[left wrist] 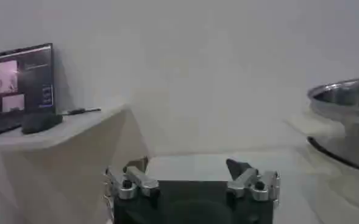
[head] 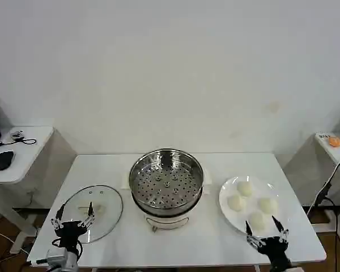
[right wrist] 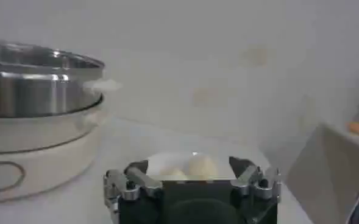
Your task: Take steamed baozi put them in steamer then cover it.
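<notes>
Centre of the white table (head: 175,241): the steamer (head: 166,180), uncovered, perforated tray bare, sitting on its white base. To its left, apart from it, the cover (head: 93,205) lies flat on the tabletop, handle up. To its right, a white plate (head: 229,216) with four steamed baozi (head: 245,188) clustered on it, plate near the table's right edge.

Left gripper (head: 73,219) at the near left edge, over the cover's front rim, fingers spread, nothing between them. Right gripper (head: 267,230) at the near right edge, just in front of the nearest bun, fingers spread and empty; from the right wrist, buns sit straight ahead between the fingertips.

Bare tabletop between plate and steamer, and along the front edge. Side tables stand off both ends; the left one carries a mouse (head: 3,160) and a monitor (left wrist: 17,85).
</notes>
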